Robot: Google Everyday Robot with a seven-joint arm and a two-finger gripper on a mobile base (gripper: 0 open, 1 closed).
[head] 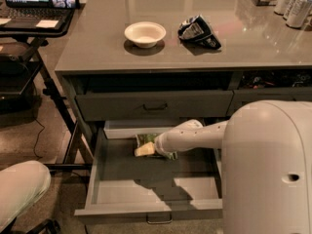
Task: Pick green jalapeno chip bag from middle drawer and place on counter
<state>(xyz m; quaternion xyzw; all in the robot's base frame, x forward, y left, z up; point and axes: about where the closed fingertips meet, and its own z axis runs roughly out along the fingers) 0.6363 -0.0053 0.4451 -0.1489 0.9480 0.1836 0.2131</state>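
Note:
The middle drawer stands pulled out under the counter, its pale floor showing. My arm reaches into it from the right. My gripper is at the back left of the drawer, open at the green jalapeno chip bag, a small crumpled light-green bag that sticks out to the left of the wrist. The bag is near the drawer's back wall, on the floor. The arm's shadow falls on the drawer floor in front.
A white bowl and a black-and-white snack bag lie on the counter, with cans at the back right. A shut drawer sits above. A laptop stand is at left. My white arm housing fills the lower right.

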